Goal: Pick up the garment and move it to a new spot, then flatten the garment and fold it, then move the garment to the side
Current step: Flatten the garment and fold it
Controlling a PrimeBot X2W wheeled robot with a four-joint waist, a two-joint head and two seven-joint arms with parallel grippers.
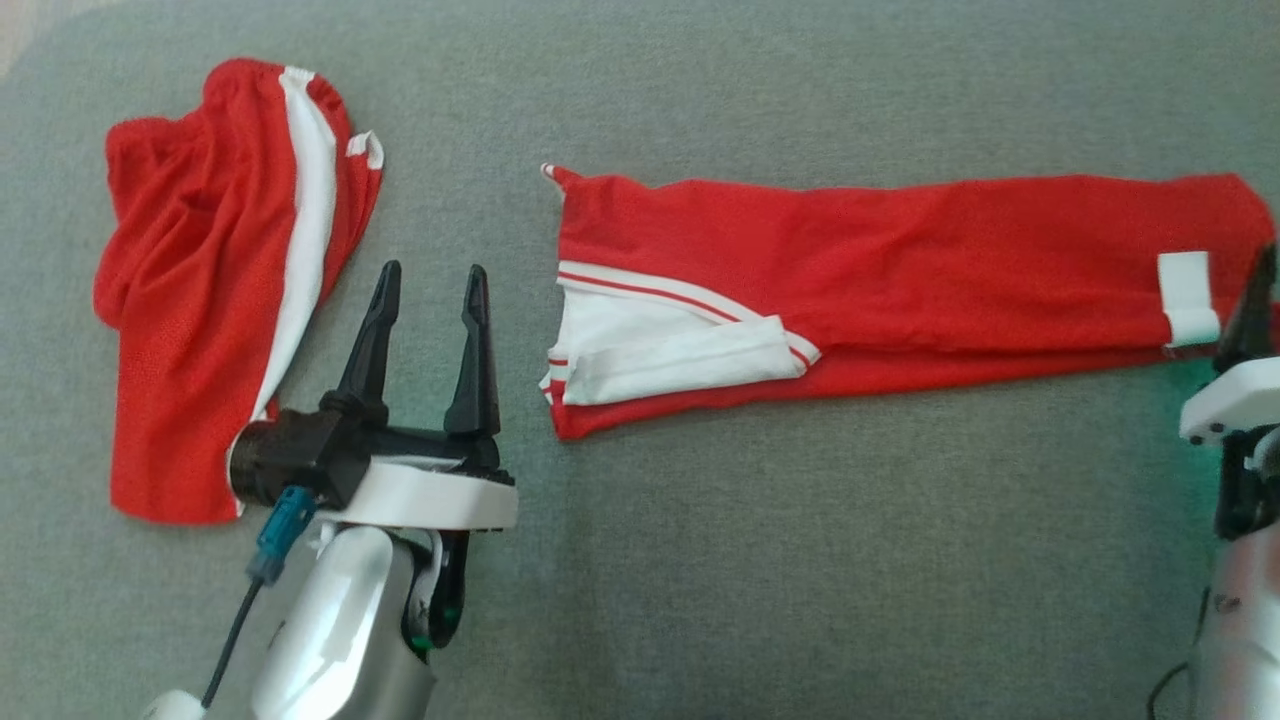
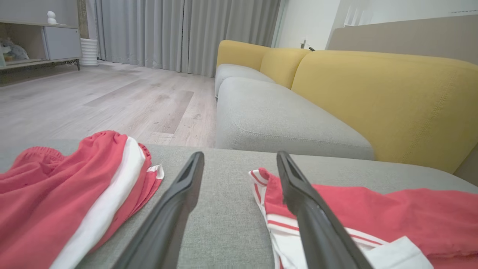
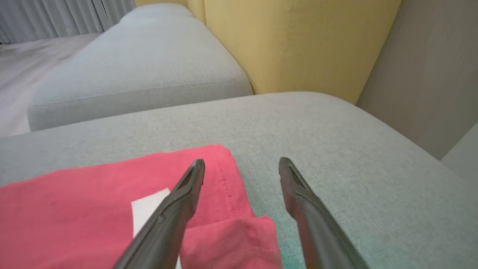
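The long red garment [image 1: 900,270] lies stretched across the grey cushion [image 1: 800,560], doubled lengthwise, with a loose white flap [image 1: 670,350] turned over at its left end. I take it for the piece in hand, since it lies between the two arms. That flap and the stacked layers are the first risk: a pinch that takes only the top layer would peel the fold open on lifting. The left tool [image 1: 432,275] hangs released, fingers spread and holding nothing, over bare cushion just beside that end. A second red garment [image 1: 220,290] lies crumpled close on its other side, so a small drift that way could catch the wrong cloth. The right tool [image 3: 242,161] is likewise released and empty at the far end, one finger over the hem corner and the other over the cushion. Closing there may grip only the edge, which could slip out. The cloth looks thin and the cushion soft, so fingers may sink or skid. An uneven lift would skew the fold.
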